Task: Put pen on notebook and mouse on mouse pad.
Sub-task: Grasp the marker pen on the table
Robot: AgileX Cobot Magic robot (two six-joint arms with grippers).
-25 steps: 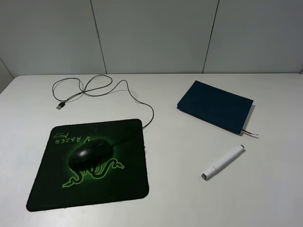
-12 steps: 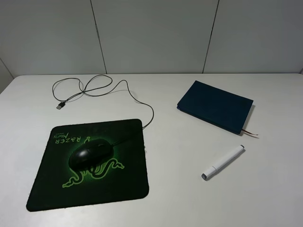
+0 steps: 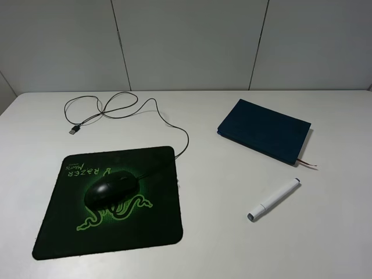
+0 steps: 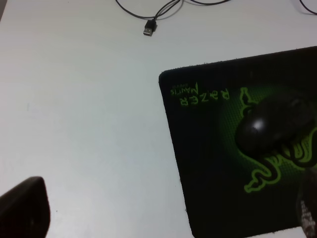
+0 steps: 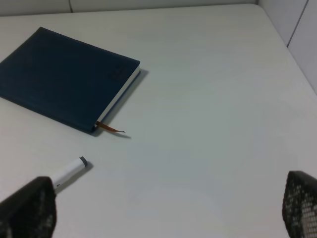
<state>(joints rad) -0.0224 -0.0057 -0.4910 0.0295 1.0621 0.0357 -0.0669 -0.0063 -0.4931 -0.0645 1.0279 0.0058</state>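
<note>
The black mouse (image 3: 110, 190) rests on the black mouse pad (image 3: 64, 232) with its green logo, at the front left of the table. Its cable (image 3: 125, 107) loops to the back and ends in a USB plug (image 3: 74, 130). The navy notebook (image 3: 264, 131) lies at the back right, its red ribbon (image 3: 307, 163) sticking out. In front of it the white pen (image 3: 274, 199) lies on the bare table. No arm shows in the high view. My left gripper (image 4: 166, 203) is open above the table beside the mouse (image 4: 275, 124). The right gripper (image 5: 163, 203) is open, with the pen (image 5: 72, 171) and notebook (image 5: 64, 79) ahead.
The white table (image 3: 203, 244) meets a pale panelled wall (image 3: 186, 40) at the back. The USB plug (image 4: 150, 29) lies on bare table beyond the mouse pad (image 4: 208, 163). The table's right edge (image 5: 285, 47) runs close to the wall.
</note>
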